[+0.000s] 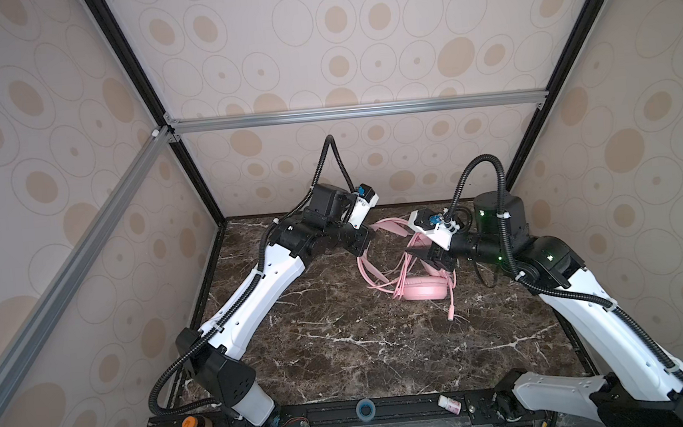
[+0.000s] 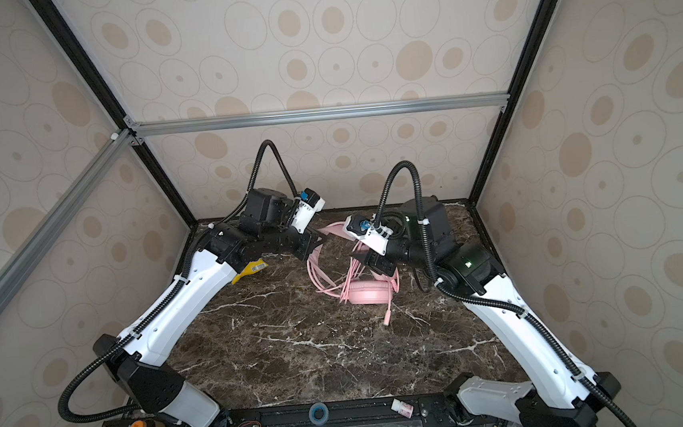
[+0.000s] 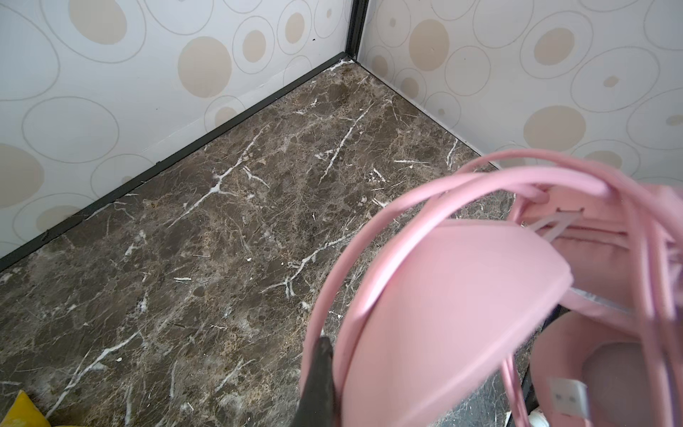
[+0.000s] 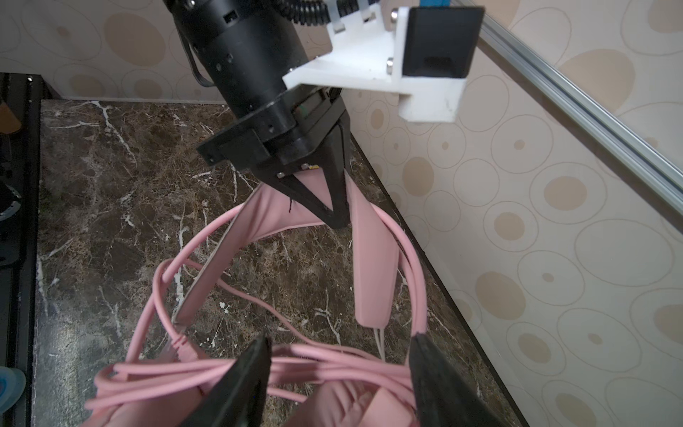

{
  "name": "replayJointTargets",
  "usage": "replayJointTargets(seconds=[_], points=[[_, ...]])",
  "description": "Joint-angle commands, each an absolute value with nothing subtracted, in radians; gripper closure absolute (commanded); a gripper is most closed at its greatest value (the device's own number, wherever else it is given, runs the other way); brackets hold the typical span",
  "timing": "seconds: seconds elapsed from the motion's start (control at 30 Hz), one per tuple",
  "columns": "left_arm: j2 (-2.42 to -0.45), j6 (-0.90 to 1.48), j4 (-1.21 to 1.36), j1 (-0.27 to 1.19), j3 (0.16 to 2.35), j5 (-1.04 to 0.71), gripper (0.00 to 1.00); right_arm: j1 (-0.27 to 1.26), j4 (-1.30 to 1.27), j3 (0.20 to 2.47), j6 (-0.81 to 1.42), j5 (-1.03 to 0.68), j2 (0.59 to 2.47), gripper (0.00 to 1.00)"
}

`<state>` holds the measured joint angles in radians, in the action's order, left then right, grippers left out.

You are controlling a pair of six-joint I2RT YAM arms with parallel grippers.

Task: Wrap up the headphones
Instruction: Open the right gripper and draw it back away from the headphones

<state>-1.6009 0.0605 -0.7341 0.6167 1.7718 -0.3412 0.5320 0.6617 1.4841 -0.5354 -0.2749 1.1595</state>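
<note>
I've got the headphones [image 2: 369, 292] held up above the far-centre of the marble table [image 2: 284, 352], earcup down, cable loops wound round them, plug end [image 2: 387, 320] trailing toward the front edge. L gripper [image 2: 316, 241] at the headband, R gripper [image 2: 361, 259] over the loops. Yellow pkt [image 2: 248, 270] under L arm.

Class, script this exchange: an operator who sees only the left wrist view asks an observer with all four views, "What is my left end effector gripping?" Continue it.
Observer: The right wrist view shows the left end effector shut on the headphones' headband strap.
Operator: And the right end effector?
Observer: The right end effector is open, fingers either side of the bundled cable.
Operator: Where does the cable end?
Observer: In both top views the pink cable tip hangs above the table, on the robot's side of the headphones.
</note>
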Motion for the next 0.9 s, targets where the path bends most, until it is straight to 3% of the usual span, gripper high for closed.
replayJointTargets(seconds=[0.0,0.2,0.47,0.87], points=[[-1.585,0.104,-0.689,0.608,1.834,-0.384,1.00,0.450,0.611,1.473,-0.409,-0.309,1.127,0.39],[-1.585,0.104,-0.691,0.608,1.829,-0.391,1.00,0.230,0.405,1.423,-0.127,-0.461,1.091,0.41],[-1.586,0.112,-0.696,0.607,1.827,-0.369,1.00,0.189,0.361,1.399,-0.051,-0.393,1.098,0.42],[-1.611,0.200,-0.650,0.605,1.942,-0.271,1.00,0.097,0.230,1.120,0.185,-0.368,0.907,0.31]])
